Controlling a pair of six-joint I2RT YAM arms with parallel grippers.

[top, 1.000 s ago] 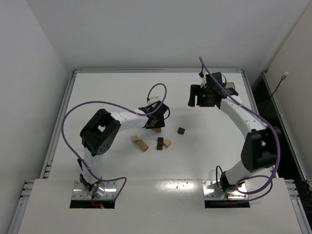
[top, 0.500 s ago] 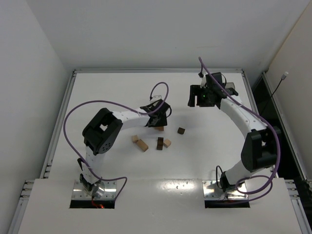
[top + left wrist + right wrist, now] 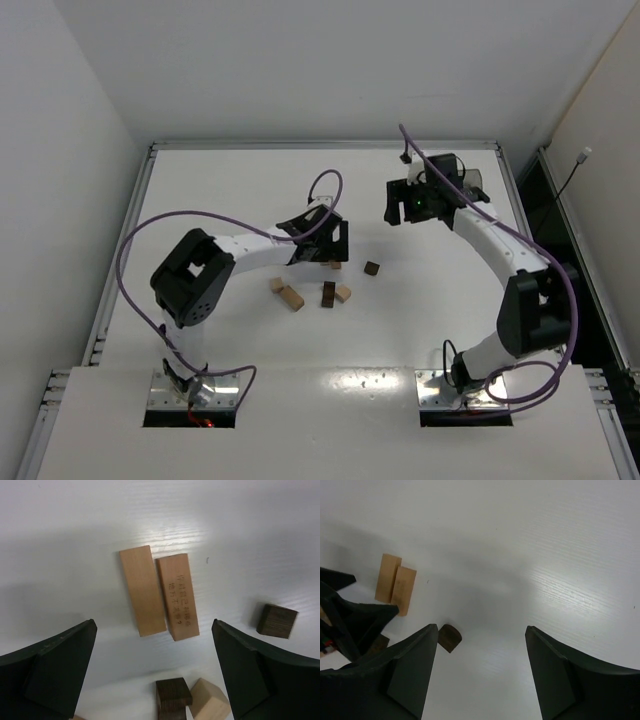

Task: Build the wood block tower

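Two light tan oblong wood blocks point(image 3: 142, 590) point(image 3: 178, 596) lie flat side by side on the white table. My left gripper point(image 3: 154, 630) hangs open just above them, holding nothing. In the top view it point(image 3: 328, 250) hides most of that pair point(image 3: 331, 264). A dark block point(image 3: 172, 694) touches a tan cube point(image 3: 210, 705) nearer me. A dark cube point(image 3: 372, 268) sits alone to the right. Two more tan blocks point(image 3: 278, 285) point(image 3: 292, 298) lie left. No tower stands in view. My right gripper point(image 3: 480, 630) is open and empty, high over the table's far right point(image 3: 403, 208).
The table's raised rail point(image 3: 320, 145) runs along the far edge, with side rails left and right. Purple cables point(image 3: 325, 185) loop above both arms. The left arm's elbow point(image 3: 190, 280) bulks over the table's left part.
My left gripper has opened and let go of a tan oblong, which now lies beside the other. The left elbow swung left. The right gripper shifted slightly.
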